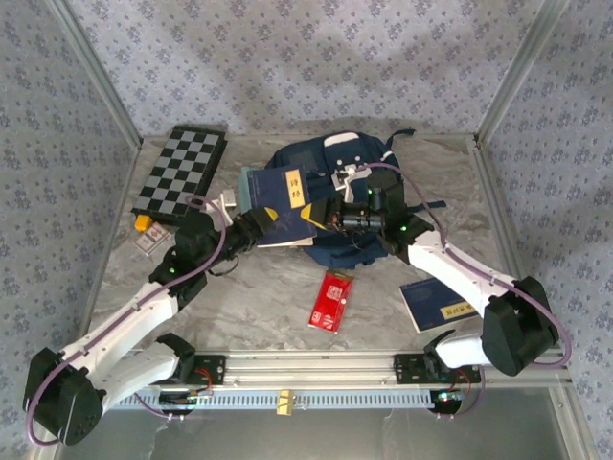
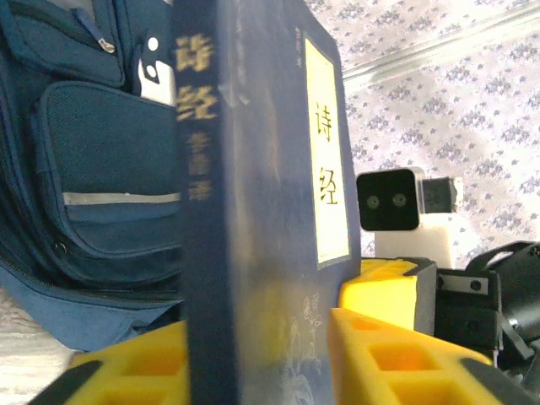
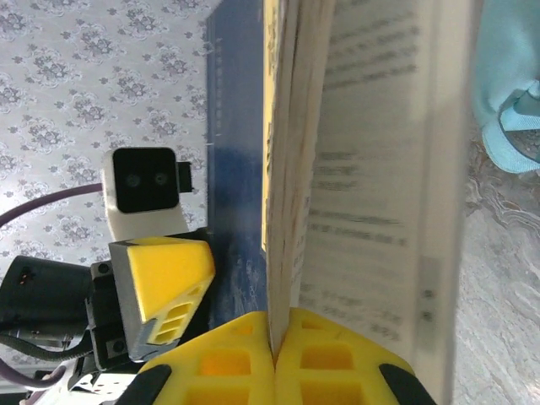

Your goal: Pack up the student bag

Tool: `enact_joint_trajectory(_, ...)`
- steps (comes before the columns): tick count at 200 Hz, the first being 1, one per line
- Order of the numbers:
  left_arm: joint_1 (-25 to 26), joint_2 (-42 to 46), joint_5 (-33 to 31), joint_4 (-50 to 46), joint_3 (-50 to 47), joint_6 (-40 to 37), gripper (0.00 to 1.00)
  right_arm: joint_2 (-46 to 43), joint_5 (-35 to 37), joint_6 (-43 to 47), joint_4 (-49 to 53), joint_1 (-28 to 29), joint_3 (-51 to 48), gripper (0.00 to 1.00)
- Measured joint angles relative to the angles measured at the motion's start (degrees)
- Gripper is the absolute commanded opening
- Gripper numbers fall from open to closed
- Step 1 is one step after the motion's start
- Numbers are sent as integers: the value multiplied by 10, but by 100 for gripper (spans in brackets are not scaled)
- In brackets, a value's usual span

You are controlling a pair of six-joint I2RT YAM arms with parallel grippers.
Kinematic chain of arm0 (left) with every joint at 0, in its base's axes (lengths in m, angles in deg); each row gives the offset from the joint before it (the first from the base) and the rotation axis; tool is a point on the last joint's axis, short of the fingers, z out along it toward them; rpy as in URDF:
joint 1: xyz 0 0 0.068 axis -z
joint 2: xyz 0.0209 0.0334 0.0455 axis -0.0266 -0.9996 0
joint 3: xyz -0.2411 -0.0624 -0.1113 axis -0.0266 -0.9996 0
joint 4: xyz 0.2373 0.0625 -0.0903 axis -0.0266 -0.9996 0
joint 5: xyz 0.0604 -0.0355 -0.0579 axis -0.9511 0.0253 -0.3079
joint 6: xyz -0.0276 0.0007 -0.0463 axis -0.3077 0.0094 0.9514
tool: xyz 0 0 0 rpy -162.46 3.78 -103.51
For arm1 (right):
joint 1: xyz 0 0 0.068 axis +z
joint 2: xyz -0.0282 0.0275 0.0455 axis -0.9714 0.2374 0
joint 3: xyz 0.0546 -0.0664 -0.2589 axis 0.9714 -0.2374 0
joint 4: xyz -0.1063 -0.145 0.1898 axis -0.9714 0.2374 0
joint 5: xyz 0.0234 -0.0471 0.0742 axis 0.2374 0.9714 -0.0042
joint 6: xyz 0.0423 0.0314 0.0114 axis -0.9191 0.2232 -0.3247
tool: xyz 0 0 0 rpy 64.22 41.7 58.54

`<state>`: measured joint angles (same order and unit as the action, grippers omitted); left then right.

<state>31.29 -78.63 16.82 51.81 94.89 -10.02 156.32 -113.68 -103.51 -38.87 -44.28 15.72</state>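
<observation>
The left claw (image 2: 257, 333) is clamped across a blue book (image 1: 287, 196), held up above the left side of the bag (image 1: 350, 153), which lies at the table's (image 1: 259, 297) centre back; the right claw (image 3: 274, 325) is pinched shut on one thin leaf; that leaf could be torn, or the book twisted loose, if the arms are pulled apart. A chessboard (image 1: 182, 172) lies far left; a red packet (image 1: 330, 299) and second book (image 1: 439, 305) lie nearer; slack bag fabric may block entry.

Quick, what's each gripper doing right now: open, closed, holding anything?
Left gripper: closed on the blue book, one finger on each side.
Right gripper: closed, pinching a thin layer of the same book.
</observation>
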Motion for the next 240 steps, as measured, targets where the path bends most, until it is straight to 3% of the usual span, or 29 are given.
enact_joint_trajectory(20, 2, 0, -2, 7, 0, -1, 13, 0, -2, 5, 3, -3, 0, 0)
enact_joint_trajectory(37, 3, 0, -2, 8, 0, -1, 6, 0, -2, 10, 7, -4, -1, 11)
enact_joint_trajectory(57, 6, 0, -1, 9, 0, 0, 0, -1, -1, 21, 21, -5, -4, 36)
enact_joint_trajectory(66, 8, 0, -1, 14, 0, 0, 0, -4, 0, 29, 31, -7, -8, 61)
enact_joint_trajectory(73, 9, 0, 0, 18, 0, 0, 0, -7, 1, 33, 38, -8, -13, 74)
enact_joint_trajectory(84, 13, -2, 1, 24, 0, 0, 0, -14, 4, 36, 52, -10, -21, 84)
enact_joint_trajectory(101, 22, -12, 0, 35, 0, 2, 0, -24, 8, 43, 66, -15, -31, 90)
enact_joint_trajectory(127, 43, -43, 0, 47, 11, 1, 0, -25, 1, 36, 61, -17, -32, 91)
enact_joint_trajectory(169, 52, -63, -8, 46, 24, -10, 0, -40, -27, -5, 3, -23, -51, 85)
enact_joint_trajectory(192, 52, -61, -18, 33, 27, -20, 0, -75, -30, -13, 1, -36, -64, 75)
enact_joint_trajectory(216, 52, -61, -25, 26, 27, -24, 0, -91, -35, -21, -7, -42, -66, 57)
enact_joint_trajectory(240, 56, -61, -30, 26, 27, -24, 0, -89, -37, -20, -8, -42, -68, 53)
